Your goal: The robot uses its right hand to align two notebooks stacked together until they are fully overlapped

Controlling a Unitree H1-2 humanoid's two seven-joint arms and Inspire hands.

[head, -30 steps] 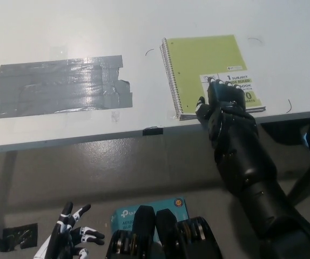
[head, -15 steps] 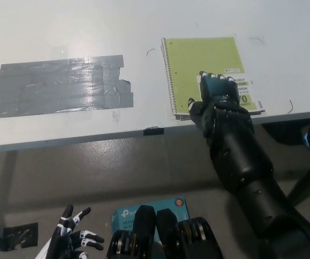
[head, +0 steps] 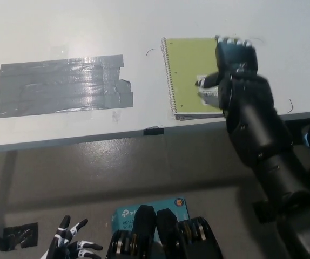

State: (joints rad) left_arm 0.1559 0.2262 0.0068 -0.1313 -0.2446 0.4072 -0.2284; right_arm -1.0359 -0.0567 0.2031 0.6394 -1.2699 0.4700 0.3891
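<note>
A lime-green spiral notebook [head: 190, 70] lies on the white table [head: 144, 27] near its front edge, spiral binding on the left. A second notebook shows only as thin edges under it along the bottom. My black right hand [head: 235, 62] is over the notebook's right half, fingers extended and slightly blurred, covering the printed label and the right edge. Whether it touches the cover I cannot tell. It holds nothing. My white left hand [head: 68, 245] rests low at the bottom left, fingers spread, about level with the table top.
A large patch of grey duct tape [head: 60, 85] is stuck on the table's left half. A small black tab [head: 153, 130] sits on the front edge. Below on the floor lies a teal box [head: 147, 213].
My right hand has moved up and to the right across the notebook, from its lower right corner to its upper right part. The notebook has hardly shifted. My left hand has dropped slightly lower.
</note>
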